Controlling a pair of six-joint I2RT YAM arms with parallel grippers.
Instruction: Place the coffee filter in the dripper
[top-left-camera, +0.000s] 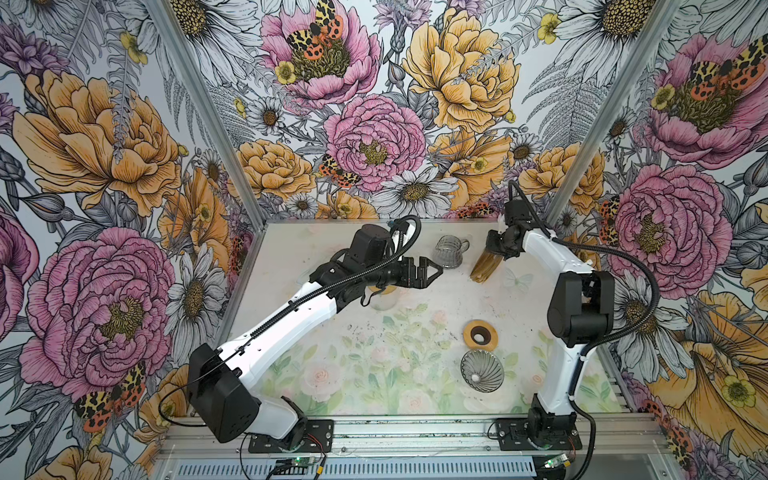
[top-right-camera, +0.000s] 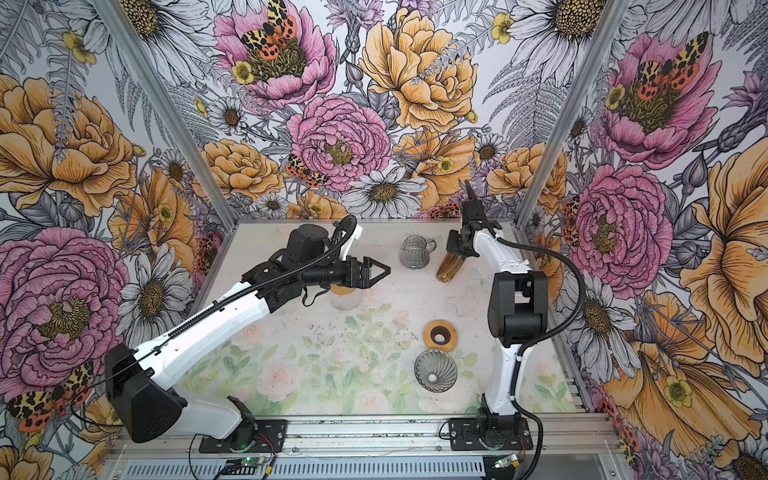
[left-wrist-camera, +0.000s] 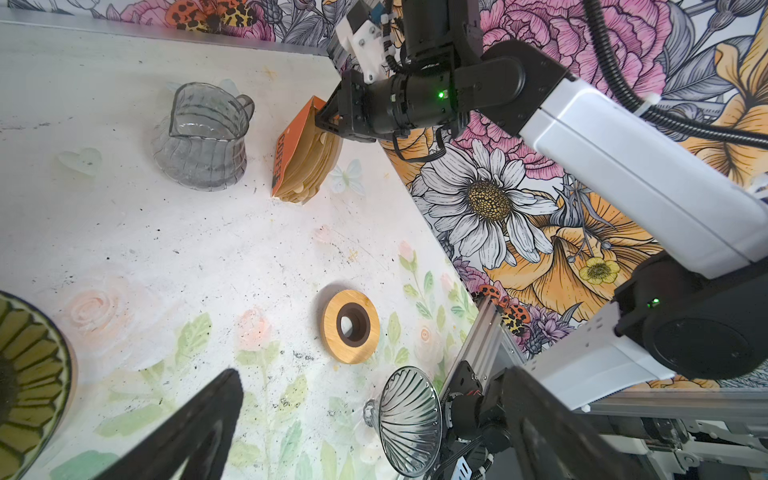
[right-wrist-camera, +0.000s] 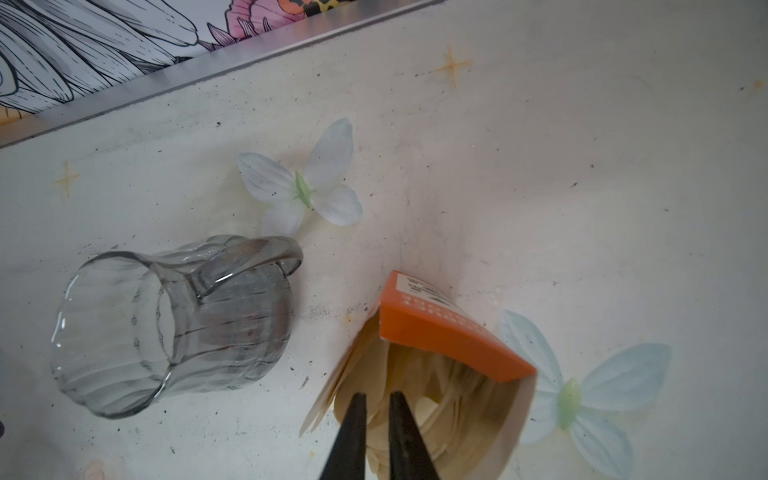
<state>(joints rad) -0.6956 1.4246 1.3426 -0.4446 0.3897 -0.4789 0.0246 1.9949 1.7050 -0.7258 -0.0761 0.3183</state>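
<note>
Extraction is proceeding: right gripper (right-wrist-camera: 376, 395), jaws narrow, is pinching into brown paper coffee filters (right-wrist-camera: 430, 409) standing in an orange cardboard box (right-wrist-camera: 436, 328) near the worktop's far right corner. Left gripper (top-left-camera: 435, 270) is hanging wide open mid-worktop. Ribbed clear glass cone dripper (top-left-camera: 482, 370) is sitting near the front right edge; next move is likely calling for lifting one sheet free.
</note>
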